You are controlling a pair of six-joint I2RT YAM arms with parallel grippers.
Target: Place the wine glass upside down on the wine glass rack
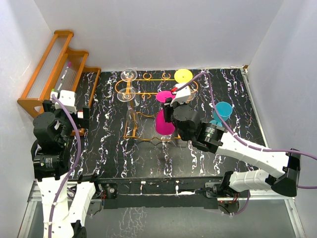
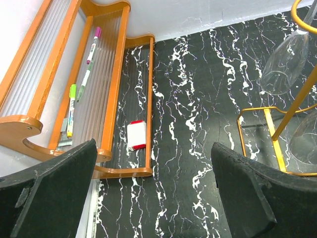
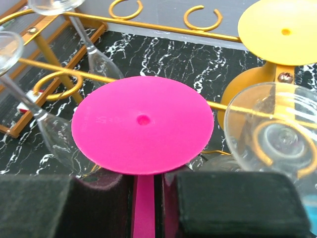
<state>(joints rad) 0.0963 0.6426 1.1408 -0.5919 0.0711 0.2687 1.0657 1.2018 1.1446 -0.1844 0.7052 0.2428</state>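
Marbled black table (image 1: 114,148) carries the brown wooden stepped rack (image 1: 49,74) at far left and the gold wire wine glass rack (image 3: 158,27) mid-back. I see the magenta wine glass (image 3: 142,130) inverted, foot up, at the rack's rails among clear glasses (image 3: 277,129), its stem pinched by the right gripper (image 3: 143,198). Left gripper (image 2: 153,198) hangs spread wide above the table, beside the wooden rack.

My table (image 1: 111,148) is black, veined with white like marble. 3 plain white walls (image 1: 158,34) box it in: left, far and right. A brown wooden stepped rack (image 1: 49,74) stands far left, against the left wall. Light falls evenly.
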